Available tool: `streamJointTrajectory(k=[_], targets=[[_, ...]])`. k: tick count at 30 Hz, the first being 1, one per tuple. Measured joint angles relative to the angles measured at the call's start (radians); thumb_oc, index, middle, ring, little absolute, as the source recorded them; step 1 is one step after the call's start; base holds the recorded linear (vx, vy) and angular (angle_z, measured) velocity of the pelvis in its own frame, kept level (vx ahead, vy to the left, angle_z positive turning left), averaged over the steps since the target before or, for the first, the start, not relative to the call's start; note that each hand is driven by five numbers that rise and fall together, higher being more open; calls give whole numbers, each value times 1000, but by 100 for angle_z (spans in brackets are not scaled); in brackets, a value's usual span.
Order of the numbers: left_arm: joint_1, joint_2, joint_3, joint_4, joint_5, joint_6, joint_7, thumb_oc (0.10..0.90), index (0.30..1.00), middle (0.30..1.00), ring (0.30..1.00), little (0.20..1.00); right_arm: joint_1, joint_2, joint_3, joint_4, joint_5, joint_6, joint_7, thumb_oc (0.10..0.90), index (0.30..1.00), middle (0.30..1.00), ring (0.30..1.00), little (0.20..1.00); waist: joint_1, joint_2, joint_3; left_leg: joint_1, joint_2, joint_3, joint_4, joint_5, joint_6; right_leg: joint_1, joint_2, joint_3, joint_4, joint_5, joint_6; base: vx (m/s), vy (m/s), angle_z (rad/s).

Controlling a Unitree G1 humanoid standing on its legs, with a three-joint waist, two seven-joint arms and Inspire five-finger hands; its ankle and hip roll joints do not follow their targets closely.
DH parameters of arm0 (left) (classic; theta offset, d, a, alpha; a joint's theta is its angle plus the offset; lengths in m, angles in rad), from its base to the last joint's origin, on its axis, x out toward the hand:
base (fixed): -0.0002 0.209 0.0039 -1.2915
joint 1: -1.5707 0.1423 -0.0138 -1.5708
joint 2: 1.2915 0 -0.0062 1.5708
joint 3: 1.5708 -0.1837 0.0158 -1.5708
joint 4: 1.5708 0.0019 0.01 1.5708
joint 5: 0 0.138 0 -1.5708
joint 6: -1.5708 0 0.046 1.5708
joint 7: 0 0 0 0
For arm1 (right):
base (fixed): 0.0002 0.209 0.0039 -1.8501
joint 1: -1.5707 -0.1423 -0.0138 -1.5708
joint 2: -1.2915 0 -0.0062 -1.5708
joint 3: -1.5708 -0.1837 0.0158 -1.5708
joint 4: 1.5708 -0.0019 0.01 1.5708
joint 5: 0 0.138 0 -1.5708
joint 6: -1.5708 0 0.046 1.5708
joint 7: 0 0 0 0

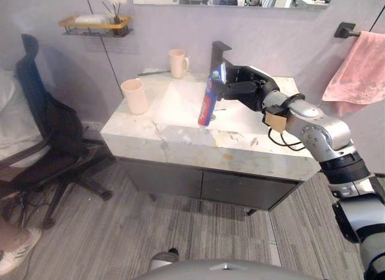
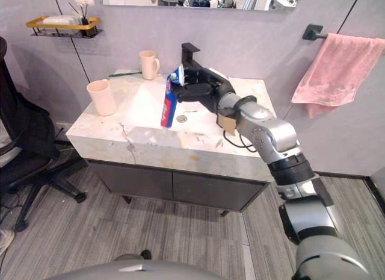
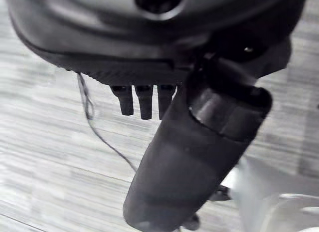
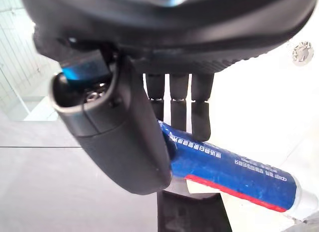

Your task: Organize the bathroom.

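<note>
Right arm stretched over the bench [image 1: 180,138], right robot hand [image 1: 243,87] clamped on an upright toothpaste tube [image 1: 208,102] above the basin [image 1: 180,102], left robot hand [image 3: 149,100] hanging relaxed above the floor [image 3: 45,142]

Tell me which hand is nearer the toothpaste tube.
Right. The right hand is curled round the toothpaste tube, holding it upright over the sink basin. The left hand hangs over the grey floor, away from the tube.

Count: two cream cups, one [image 1: 135,95] at the counter's left edge, one [image 1: 178,63] at the back by the wall. One toothpaste tube [image 1: 209,98], one pink towel [image 1: 359,66] upper right, one wall shelf [image 1: 96,24] upper left, one office chair [image 1: 45,129] at left.
</note>
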Motion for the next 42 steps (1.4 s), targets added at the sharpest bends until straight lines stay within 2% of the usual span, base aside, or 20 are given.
streamJointTrajectory(k=[2,4,6,7,11,19,22,25,26,27,28,29,33,34,35,36,37,38,39,42], targets=[[-4,0,-11,3,38,-12,19,800,900,900,900,900,0,-3,2,-1,0,-2,1,400,300,300,300,300,-6,-12,7,-12,3,56,-1,-7,11,2,-6,-22,0,0,0,5,141,32],[-41,-1,-21,25,53,-16,23,800,900,900,900,900,23,-26,-4,-2,-7,-10,-3,400,300,300,300,300,-40,-37,4,-41,9,246,27,-31,74,14,-44,-111,0,-12,14,-2,159,103],[-66,-3,-55,16,72,-34,24,800,900,900,900,900,56,-75,-5,2,-42,-15,-3,400,300,300,300,300,-65,-42,6,-40,4,375,48,-14,72,39,-76,-196,15,-22,51,-6,175,129],[-64,-1,-55,13,72,-44,25,800,900,900,900,900,67,-73,-6,12,-43,-30,-2,400,300,300,300,300,-58,-37,7,-34,-10,357,44,0,55,34,-93,-193,41,-36,66,88,163,70],[-60,24,-50,28,72,-36,57,800,900,900,900,900,74,-38,7,-20,-37,-31,7,400,300,300,300,300,-50,-54,18,-20,-53,345,39,-20,90,11,-160,-187,136,-39,65,67,111,15],[-75,91,-20,5,71,-38,81,800,900,900,900,900,67,-36,7,-35,-30,-94,21,400,300,300,300,300,-30,-53,33,29,-67,324,5,-45,127,-80,-198,-129,341,-52,87,13,110,9],[-96,81,-26,22,71,-38,67,800,900,900,900,900,67,-33,-7,-34,-32,-124,15,400,300,300,300,300,-45,-30,66,21,-78,315,21,-50,133,-162,-236,-72,522,-36,93,-17,182,15],[-154,77,-39,58,71,-38,65,800,900,900,900,900,69,-88,-7,-30,-35,-157,-2,400,300,300,300,300,-85,-3,129,-13,-116,253,111,-91,183,-326,-293,90,827,103,51,-3,35,55],[-167,79,-55,51,70,-39,71,800,900,900,900,900,72,-105,-7,-28,-34,-166,-1,400,300,300,300,300,-106,4,154,-3,-115,236,109,-97,182,-380,-278,158,883,35,68,41,-75,53],[-167,79,-55,51,70,-39,71,800,900,900,900,900,72,-105,-7,-28,-34,-166,-1,400,300,300,300,300,-106,4,154,-3,-115,236,109,-97,182,-380,-278,158,883,35,68,60,-102,44],[-167,88,-51,42,70,-38,87,800,900,900,900,900,74,-120,-7,-31,-32,-166,9,400,300,300,300,300,-113,4,167,-4,-120,226,100,-95,188,-430,-234,194,735,-48,65,175,-303,26],[-182,103,-50,41,70,-36,93,800,900,900,900,900,73,-127,-14,-39,-32,-172,12,400,300,300,300,300,-112,-25,181,-2,-132,226,103,-98,190,-452,-210,186,535,-43,68,175,-303,26],[-182,103,-50,41,70,-36,93,800,900,900,900,900,73,-127,-14,-39,-32,-172,12,400,300,300,300,300,-112,-25,181,-2,-132,226,103,-98,190,-452,-210,186,535,-43,68,53,-94,11],[-221,103,27,43,68,-18,102,800,900,900,900,900,78,-118,-17,-37,-5,-201,6,400,300,300,300,300,-127,-115,209,-8,-156,197,161,-156,94,-498,-155,193,11,117,125,76,-129,33],[-221,103,27,43,68,-18,102,800,900,900,900,900,78,-118,-17,-37,-5,-201,6,400,300,300,300,300,-127,-115,209,-8,-156,197,161,-156,94,-498,-155,193,11,117,125,251,-271,79],[-225,98,24,41,68,-39,102,800,900,900,900,900,91,-148,-17,-43,18,-201,4,400,300,300,300,300,-138,-141,210,-23,-153,153,255,-215,146,-524,-123,207,-10,150,145,242,-178,60],[-227,94,26,34,76,-47,100,800,900,900,900,900,93,-185,-17,-33,26,-202,10,400,300,300,300,300,-137,-144,204,-29,-140,126,289,-238,138,-508,-78,230,29,142,144,242,-178,60],[-227,94,26,34,76,-47,100,800,900,900,900,900,93,-185,-17,-33,26,-202,10,400,300,300,300,300,-137,-144,204,-29,-140,126,289,-238,138,-508,-78,230,29,142,144,94,-48,168],[-239,97,21,70,114,-56,91,800,900,900,900,900,106,-287,-4,69,57,-203,37,400,300,300,300,300,-191,-115,148,-39,-88,16,285,-235,137,-469,29,378,287,91,81,27,-12,155],[-242,103,-8,76,111,-60,72,800,900,900,900,900,67,-344,-6,142,50,-203,36,400,300,300,300,300,-176,-125,89,-18,-91,-1,227,-209,93,-410,45,323,283,93,60,81,-50,84]])
